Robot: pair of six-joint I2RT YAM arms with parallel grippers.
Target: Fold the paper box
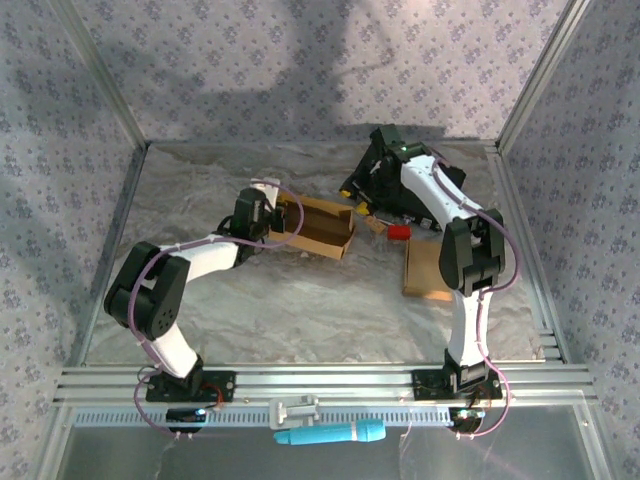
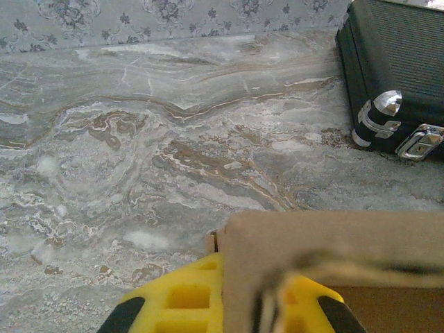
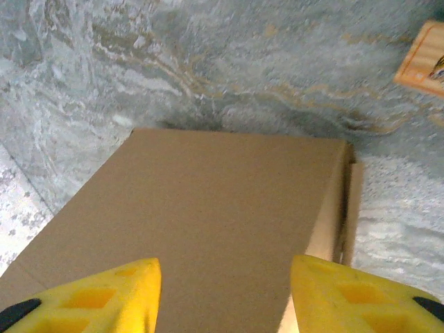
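Marbled grey-brown surface (image 1: 300,300) w/ floral-print walls round it. Paper box (image 1: 318,228) lies mid-surface, just left of centre in the top view. Its long axis runs left–right, right end swung slightly toward the near edge, open side up. It looks like a shallow brown cardboard tray, walls standing, inside in shadow.

Left jaws are closed tight on the box's left-end wall. In the left wrist view the brown card edge stands upright, pinched between the yellow fingers (image 2: 173,302), so the box stretches away from that grip toward the right. Black case (image 2: 395,76) w/ metal corner and latch sits further off, apart from the box.

Right jaws are roughly half spread, nothing between them. In the right wrist view both yellow fingers hang over a plain cardboard panel (image 3: 222,201) w/ a folded edge on its right side. Can't tell if they touch it, nor whether it's part of the box.

Flat cardboard sheet (image 1: 428,270) lies right of the box, apart from it, under the right arm. Small red block (image 1: 399,232) sits between the two
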